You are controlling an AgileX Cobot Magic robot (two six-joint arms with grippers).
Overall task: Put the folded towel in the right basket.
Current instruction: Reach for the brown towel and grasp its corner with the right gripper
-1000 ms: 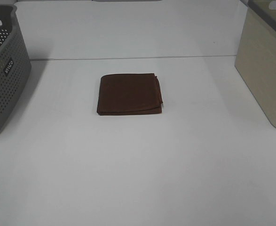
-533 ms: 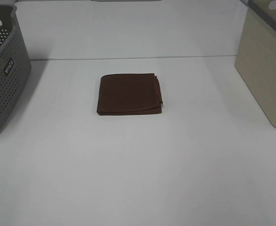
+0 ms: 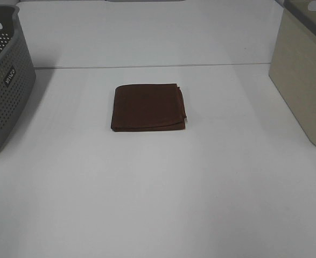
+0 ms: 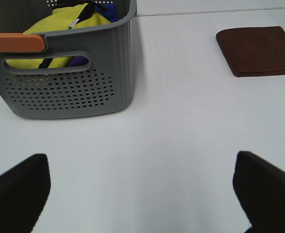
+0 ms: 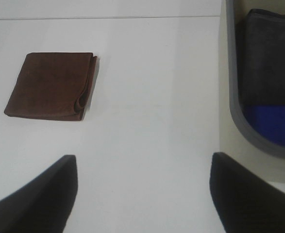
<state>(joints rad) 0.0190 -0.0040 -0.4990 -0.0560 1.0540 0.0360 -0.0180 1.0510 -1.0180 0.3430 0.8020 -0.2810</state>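
The folded brown towel (image 3: 148, 107) lies flat on the white table near its middle. It also shows in the left wrist view (image 4: 258, 50) and the right wrist view (image 5: 53, 86). The right basket (image 3: 303, 70) is beige with a grey rim, at the table's right edge; the right wrist view (image 5: 239, 121) shows grey and blue cloth inside it. My left gripper (image 4: 142, 189) is open and empty, well away from the towel. My right gripper (image 5: 144, 189) is open and empty, between the towel and the beige basket. Neither arm shows in the exterior high view.
A grey perforated basket (image 3: 4, 80) stands at the left edge; the left wrist view (image 4: 74, 82) shows yellow and blue items in it. The white table (image 3: 158, 193) stretches between the two baskets.
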